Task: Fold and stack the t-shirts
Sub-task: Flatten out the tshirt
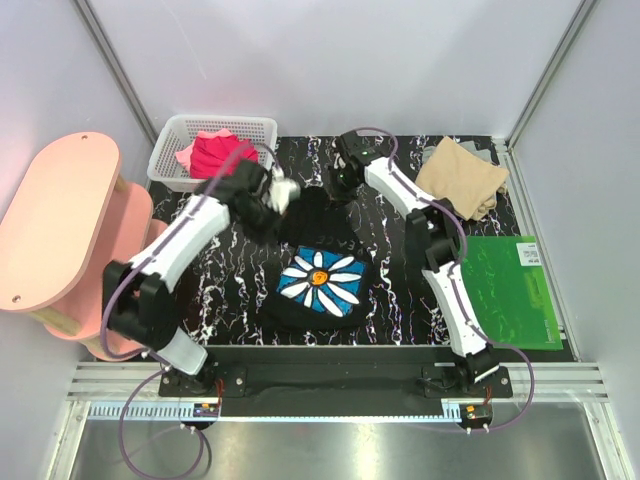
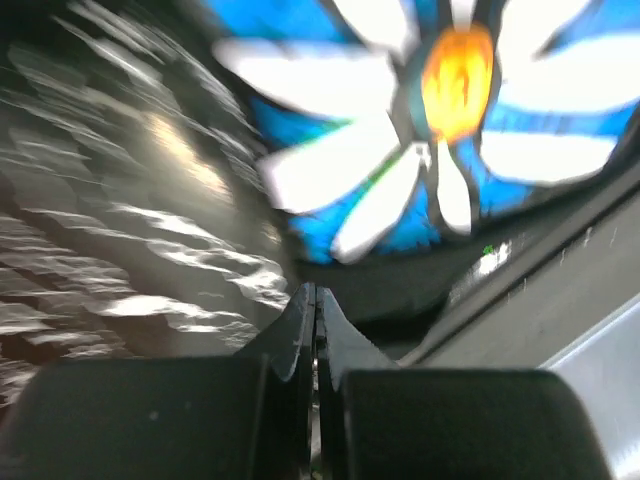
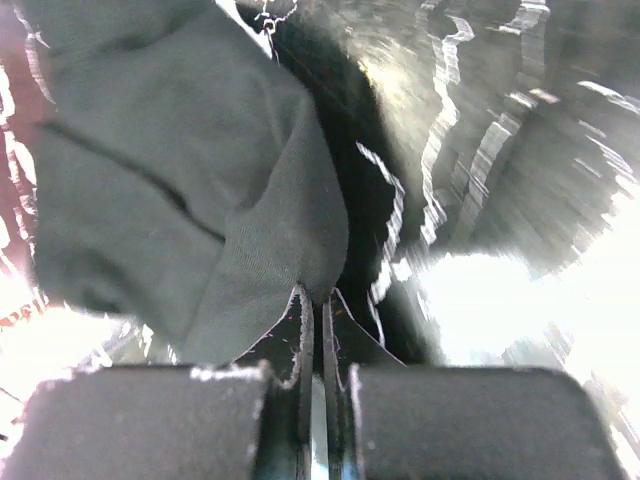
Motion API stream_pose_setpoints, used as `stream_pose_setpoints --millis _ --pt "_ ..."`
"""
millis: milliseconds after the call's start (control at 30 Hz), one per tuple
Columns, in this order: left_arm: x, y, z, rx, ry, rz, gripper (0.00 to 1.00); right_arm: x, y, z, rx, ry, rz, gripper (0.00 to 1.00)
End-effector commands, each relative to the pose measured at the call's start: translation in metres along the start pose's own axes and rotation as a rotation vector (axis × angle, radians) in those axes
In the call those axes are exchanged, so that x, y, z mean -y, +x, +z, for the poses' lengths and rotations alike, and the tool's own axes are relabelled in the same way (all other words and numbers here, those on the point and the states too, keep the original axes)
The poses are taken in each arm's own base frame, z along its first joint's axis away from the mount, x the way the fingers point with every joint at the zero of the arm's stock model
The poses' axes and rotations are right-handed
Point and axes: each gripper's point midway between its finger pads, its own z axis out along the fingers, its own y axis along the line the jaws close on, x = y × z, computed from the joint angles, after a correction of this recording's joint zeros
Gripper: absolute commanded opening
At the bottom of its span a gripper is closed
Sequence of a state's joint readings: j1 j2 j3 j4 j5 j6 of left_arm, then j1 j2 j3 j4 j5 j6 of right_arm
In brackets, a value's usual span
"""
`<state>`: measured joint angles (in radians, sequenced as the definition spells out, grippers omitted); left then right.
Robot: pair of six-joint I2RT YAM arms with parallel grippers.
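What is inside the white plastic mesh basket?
A crumpled red t-shirt and a pink garment lie in the white mesh basket. Anything beneath them is covered and cannot be seen.

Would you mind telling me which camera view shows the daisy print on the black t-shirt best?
The top external view: the whole daisy print lies sharp and uncut. The left wrist view shows it close but blurred and cropped. The right wrist view shows only dark fabric, no print.

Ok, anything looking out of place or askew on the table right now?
Nothing spilled or damaged. The black daisy t-shirt lies bunched up rather than flat, with an edge pinched in the shut right gripper. The tan t-shirt sits folded at the far right.
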<state>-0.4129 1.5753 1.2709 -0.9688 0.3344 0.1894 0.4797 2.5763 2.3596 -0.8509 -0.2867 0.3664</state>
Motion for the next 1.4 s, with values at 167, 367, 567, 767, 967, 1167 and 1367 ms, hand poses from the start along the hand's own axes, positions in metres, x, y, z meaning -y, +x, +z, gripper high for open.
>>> stream_pose_setpoints --millis 167,367,567,767,967,1167,1367 --pt "-0.027 -0.049 -0.119 0.309 -0.182 0.026 0.00 -0.055 -0.075 -0.240 0.477 0.012 -0.074 0.00" --pt "-0.006 0.008 -0.045 0.085 -0.128 0.077 0.00 -0.056 -0.060 -0.318 0.616 0.053 -0.077 0.00" --pt "0.007 0.007 -0.004 0.025 -0.120 0.156 0.20 -0.066 -0.047 -0.393 0.760 0.036 -0.088 0.00" --pt "-0.013 -0.048 -0.005 0.163 -0.215 0.132 0.38 -0.092 -0.034 -0.441 0.828 -0.043 -0.137 0.00" --pt "-0.031 -0.071 -0.016 0.249 -0.183 -0.018 0.40 -0.195 0.021 -0.510 1.001 -0.193 -0.489 0.00" --pt "-0.042 -0.061 -0.020 0.257 -0.163 -0.089 0.39 -0.266 0.081 -0.552 1.017 -0.411 -0.627 0.00" --pt "-0.047 -0.053 -0.038 0.298 -0.178 -0.105 0.38 -0.256 0.075 -0.580 1.141 -0.272 -0.614 0.00"
